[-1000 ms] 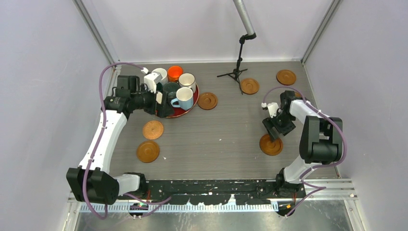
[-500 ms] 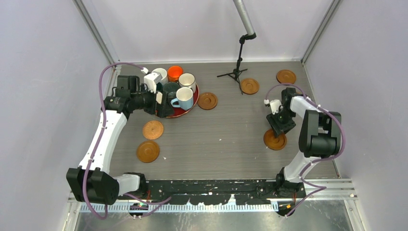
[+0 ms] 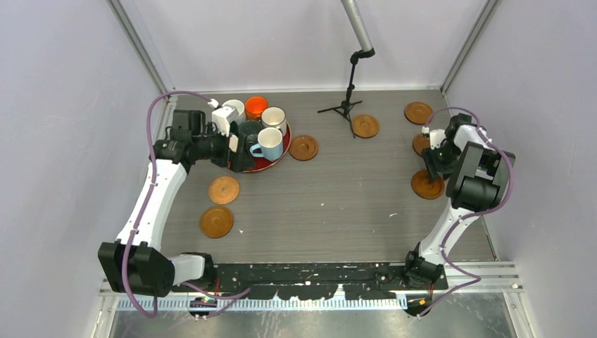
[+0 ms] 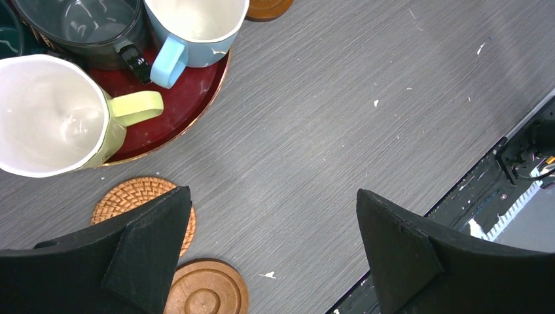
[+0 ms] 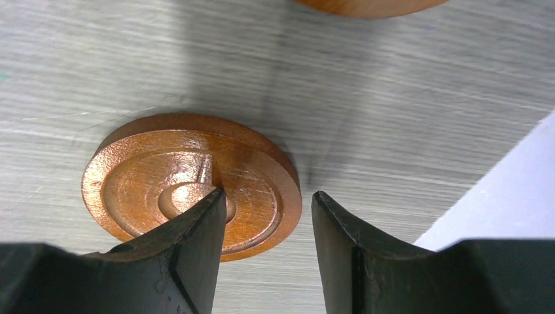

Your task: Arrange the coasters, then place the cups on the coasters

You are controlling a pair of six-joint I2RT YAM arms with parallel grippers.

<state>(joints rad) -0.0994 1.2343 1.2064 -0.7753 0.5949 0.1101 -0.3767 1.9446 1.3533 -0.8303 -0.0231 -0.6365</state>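
Several round brown coasters lie about the table. My right gripper (image 3: 431,172) is at the right edge, shut on a smooth coaster (image 3: 427,184) (image 5: 144,176): one finger (image 5: 196,229) sits in its centre ring, the other just outside its rim. Another coaster (image 3: 421,144) peeks out behind that arm. More coasters lie at the back (image 3: 419,113) (image 3: 365,125), beside the tray (image 3: 303,147), and front left: a woven coaster (image 3: 224,189) and a smooth one (image 3: 216,221). The cups stand on and beside the red tray (image 3: 281,158): white (image 3: 234,110), orange (image 3: 256,107), cream (image 3: 274,118), light blue (image 3: 269,143). My left gripper (image 4: 271,191) hangs open by the tray.
A black tripod stand (image 3: 345,105) rises at the back centre. The pale right wall (image 5: 510,196) is close to my right gripper. A pale yellow cup (image 4: 52,114) and a dark cup (image 4: 91,26) sit on the tray's near side. The black base rail (image 3: 317,271) runs along the front.
My right gripper closed onto the coaster and carried it from the front right toward the back and the right wall. The left arm has not moved.
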